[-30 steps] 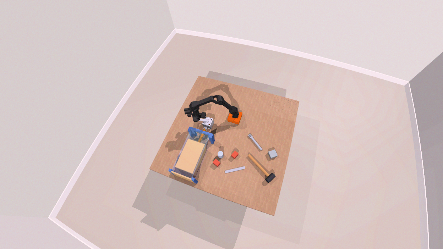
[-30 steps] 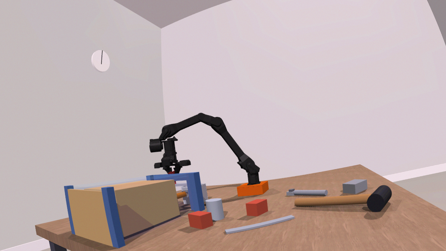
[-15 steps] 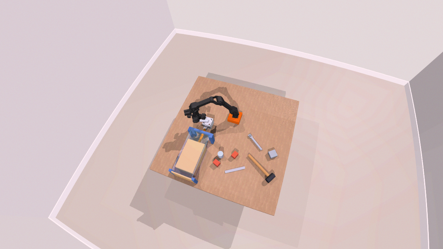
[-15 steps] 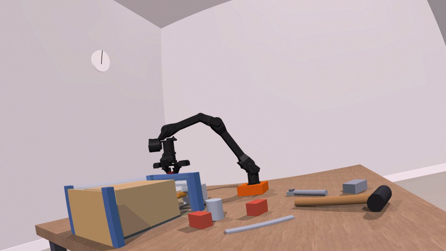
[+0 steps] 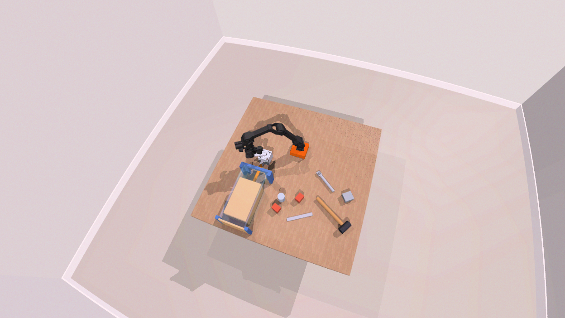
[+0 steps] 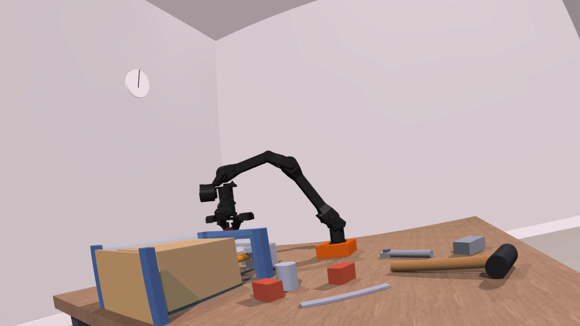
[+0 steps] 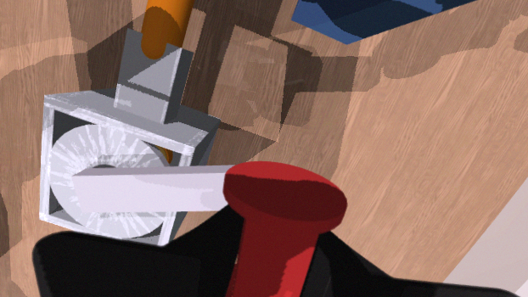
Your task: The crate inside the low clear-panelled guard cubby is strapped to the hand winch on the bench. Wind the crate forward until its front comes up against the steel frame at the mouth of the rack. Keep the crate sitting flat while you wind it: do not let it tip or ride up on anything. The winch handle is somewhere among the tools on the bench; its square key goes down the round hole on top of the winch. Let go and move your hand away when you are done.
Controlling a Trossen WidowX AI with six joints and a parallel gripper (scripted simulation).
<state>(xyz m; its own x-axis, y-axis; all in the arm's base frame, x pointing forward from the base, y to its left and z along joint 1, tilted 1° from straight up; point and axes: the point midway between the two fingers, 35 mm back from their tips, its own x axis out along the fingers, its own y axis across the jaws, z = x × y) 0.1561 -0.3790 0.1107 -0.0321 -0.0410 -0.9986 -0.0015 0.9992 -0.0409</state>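
Observation:
The tan crate (image 5: 242,197) (image 6: 202,263) sits flat in the clear-panelled cubby, with a gap between its front and the blue frame (image 5: 256,168) (image 6: 262,253) at the mouth. An orange strap (image 5: 257,174) (image 6: 244,257) (image 7: 170,19) runs to the white winch (image 5: 266,157) (image 6: 273,253) (image 7: 72,146). The handle's pale arm (image 7: 148,191) reaches over the hole on the winch top; its square key is hidden beneath. My gripper (image 6: 229,228) (image 7: 267,206) is shut on the handle's red grip, off to one side of the winch.
A hammer (image 5: 329,211) (image 6: 438,264), a silver tool (image 5: 326,182) (image 6: 409,253), a grey block (image 5: 347,196) (image 6: 468,245), a pale bar (image 5: 299,216) (image 6: 345,296), a cylinder (image 5: 280,196) (image 6: 286,276) and two red blocks (image 5: 299,197) (image 6: 341,273) lie beside the cubby.

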